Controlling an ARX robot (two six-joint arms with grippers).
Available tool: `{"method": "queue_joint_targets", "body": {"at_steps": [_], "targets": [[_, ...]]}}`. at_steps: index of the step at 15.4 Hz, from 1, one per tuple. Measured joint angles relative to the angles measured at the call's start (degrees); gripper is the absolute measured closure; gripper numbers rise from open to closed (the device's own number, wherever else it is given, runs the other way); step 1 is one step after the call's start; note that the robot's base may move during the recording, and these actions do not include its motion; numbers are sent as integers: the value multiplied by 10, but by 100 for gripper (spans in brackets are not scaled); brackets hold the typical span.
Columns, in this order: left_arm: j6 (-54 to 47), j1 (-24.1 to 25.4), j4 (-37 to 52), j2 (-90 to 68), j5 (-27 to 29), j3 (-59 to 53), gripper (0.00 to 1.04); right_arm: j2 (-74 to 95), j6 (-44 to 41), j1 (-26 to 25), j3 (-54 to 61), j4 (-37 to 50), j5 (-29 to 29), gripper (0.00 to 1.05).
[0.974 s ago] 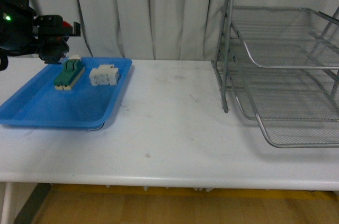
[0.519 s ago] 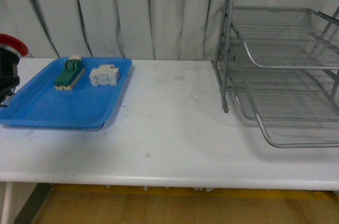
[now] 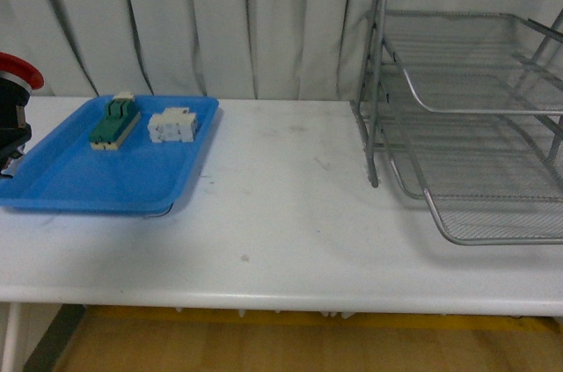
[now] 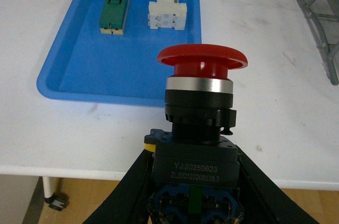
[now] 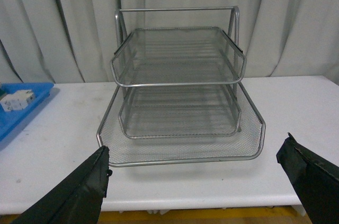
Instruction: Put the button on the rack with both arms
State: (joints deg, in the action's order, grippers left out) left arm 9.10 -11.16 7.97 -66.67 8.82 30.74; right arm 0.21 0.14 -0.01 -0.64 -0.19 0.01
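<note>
Your left gripper [image 4: 193, 181] is clamped on the blocky body of the button [image 4: 201, 62], which stands upright between its jaws, red cap clear above them, well apart from the rack [image 5: 177, 83]. Your right gripper [image 5: 196, 147] hangs empty, jaws spread wide, with the rack straight ahead between them. For a clean handover, carry the button in between the right jaws and close them on the exposed collar below the cap before the left jaws release.

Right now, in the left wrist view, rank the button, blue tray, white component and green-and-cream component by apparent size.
1. The blue tray and the button: similar spread; the button sits nearest the camera, so unranked.
2. The green-and-cream component and the white component: near alike, unranked.
</note>
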Motion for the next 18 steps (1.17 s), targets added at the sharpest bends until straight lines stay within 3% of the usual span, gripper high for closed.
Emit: {"method": "queue_joint_targets", "body": {"at_steps": [18], "targets": [[0,16,-2,12,-4,-12,69,0,0,0,0,0,0,6]]}}
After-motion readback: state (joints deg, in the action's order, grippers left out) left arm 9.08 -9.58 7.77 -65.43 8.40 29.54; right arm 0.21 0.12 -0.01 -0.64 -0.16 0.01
